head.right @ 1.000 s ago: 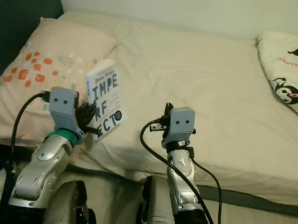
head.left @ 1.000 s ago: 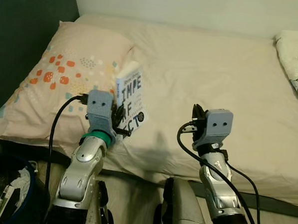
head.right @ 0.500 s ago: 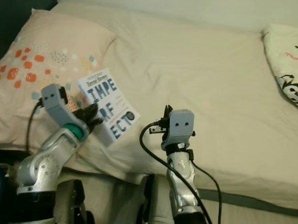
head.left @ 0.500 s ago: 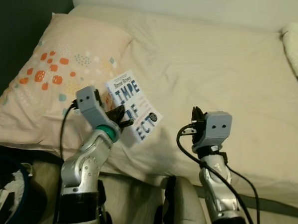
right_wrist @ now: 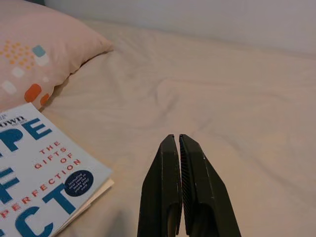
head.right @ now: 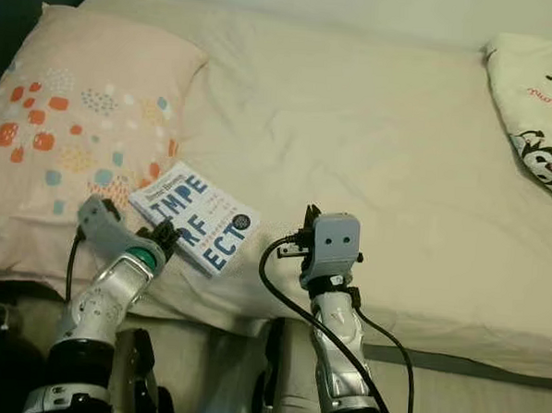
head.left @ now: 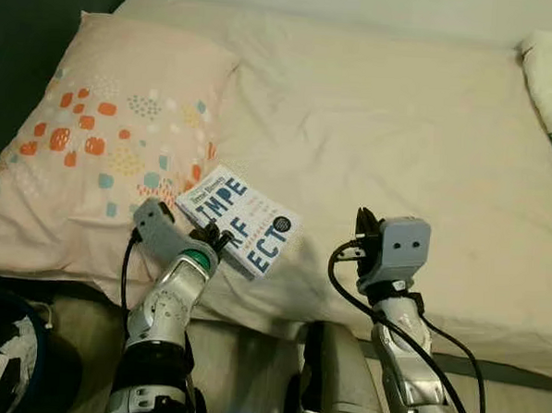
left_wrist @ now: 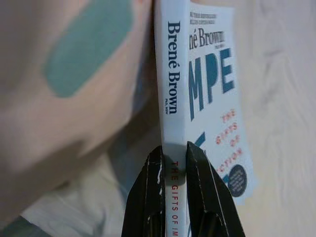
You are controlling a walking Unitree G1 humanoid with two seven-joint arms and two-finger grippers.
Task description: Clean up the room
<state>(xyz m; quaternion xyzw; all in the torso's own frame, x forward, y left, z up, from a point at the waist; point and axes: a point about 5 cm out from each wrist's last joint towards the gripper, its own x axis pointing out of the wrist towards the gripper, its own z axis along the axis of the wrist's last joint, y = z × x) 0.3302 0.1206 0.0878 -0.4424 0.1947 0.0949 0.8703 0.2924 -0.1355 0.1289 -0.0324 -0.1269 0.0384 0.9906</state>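
Bed [head.left: 401, 111] near edge: left gripper [left_wrist: 174, 157] pinches book [head.left: 241, 220] spine beside pillow [head.left: 103, 142]; right gripper [right_wrist: 178, 148] closed, empty, farther

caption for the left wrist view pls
Left gripper shut on the spine of a white book beside a spotted pillow.

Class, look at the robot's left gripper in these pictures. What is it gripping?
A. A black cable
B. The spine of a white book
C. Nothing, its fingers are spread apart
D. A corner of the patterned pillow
B: in the left wrist view the left gripper has its two black fingers pinched on the spine of the white book, beside the pillow.
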